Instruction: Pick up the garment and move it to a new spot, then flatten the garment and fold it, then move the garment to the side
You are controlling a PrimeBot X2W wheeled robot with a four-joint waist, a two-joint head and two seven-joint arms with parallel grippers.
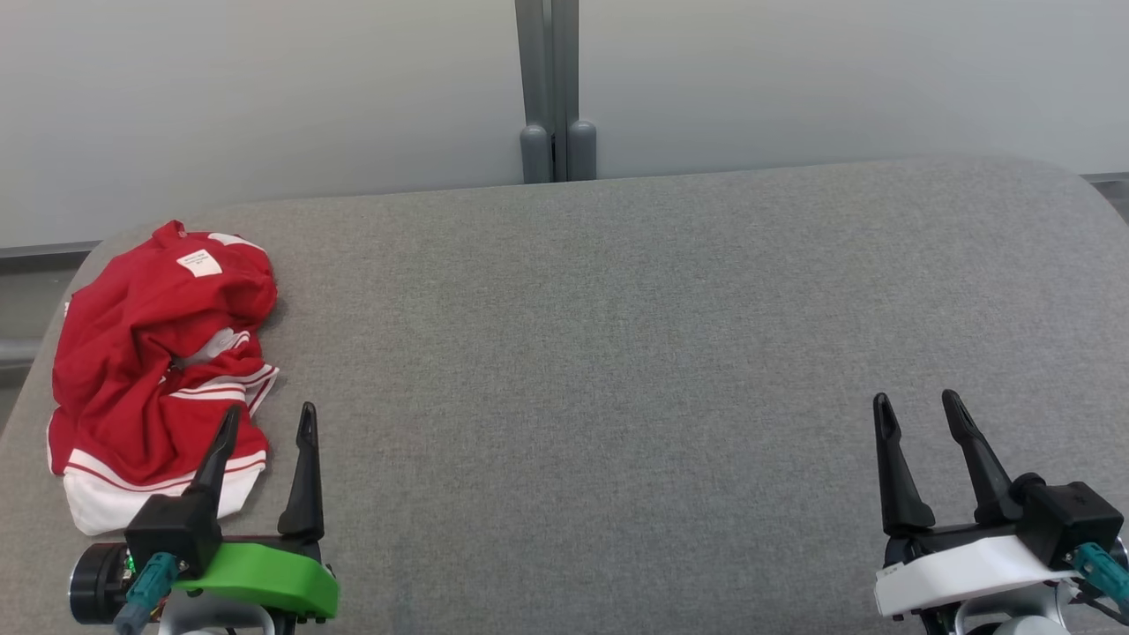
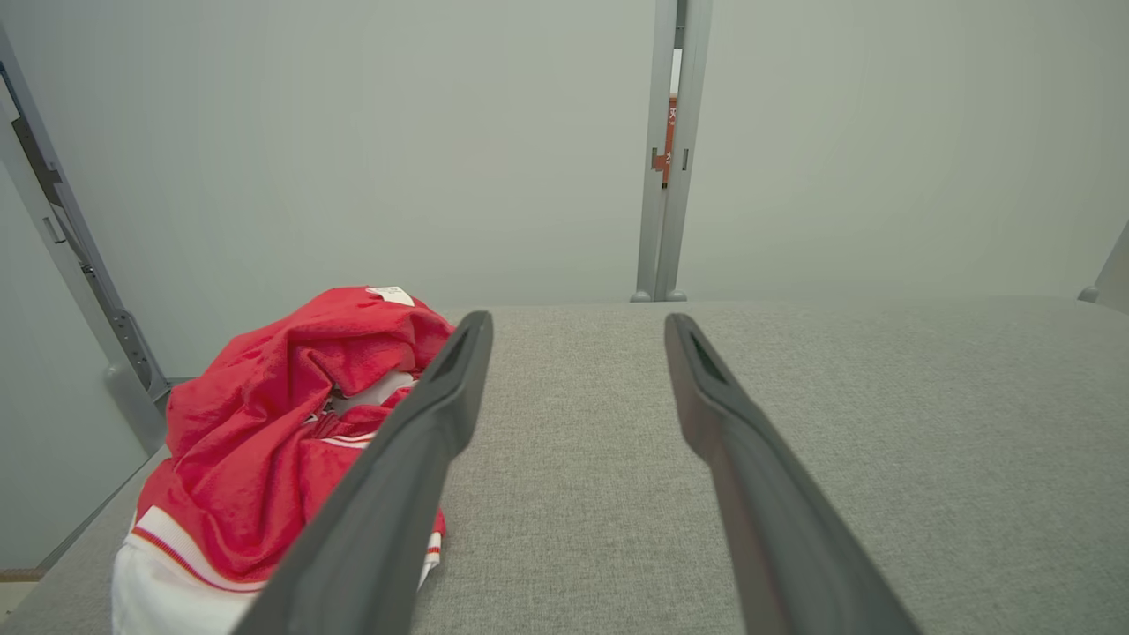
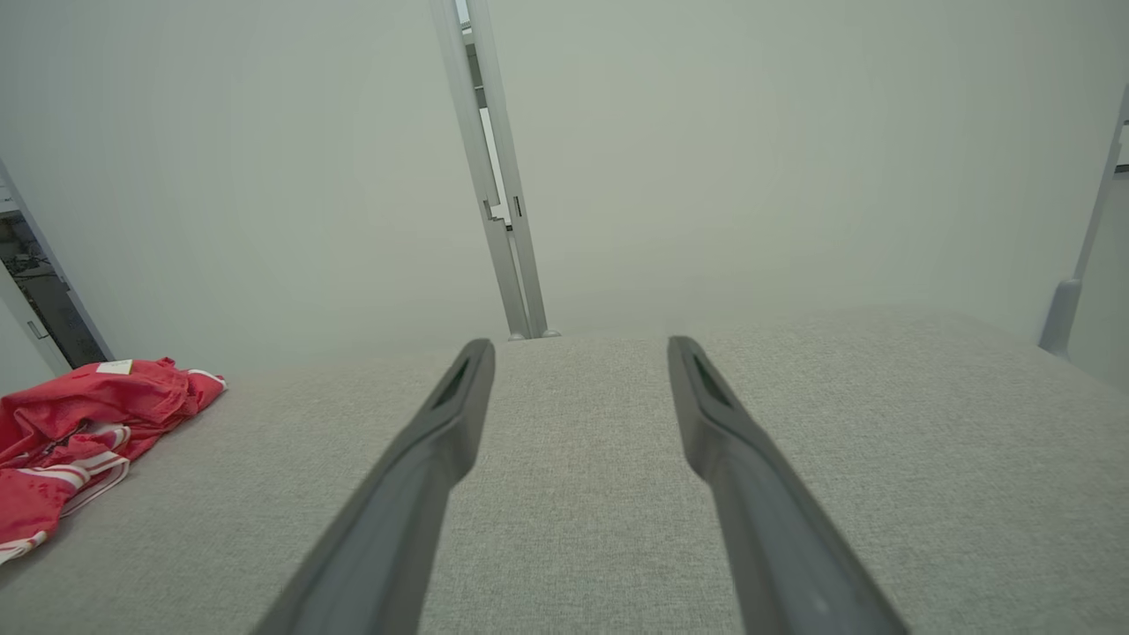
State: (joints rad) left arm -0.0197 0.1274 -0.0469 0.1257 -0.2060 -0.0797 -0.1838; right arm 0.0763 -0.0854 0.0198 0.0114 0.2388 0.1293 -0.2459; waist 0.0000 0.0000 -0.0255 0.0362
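1. The crumpled red-and-white garment is seen at the counter's left edge, its folds hard to read and its hem partly hidden behind the left gripper.
2. Both sets of jaws are seen released and empty. The right gripper is found well apart from the garment.
3. Open grey counter is seen between them.
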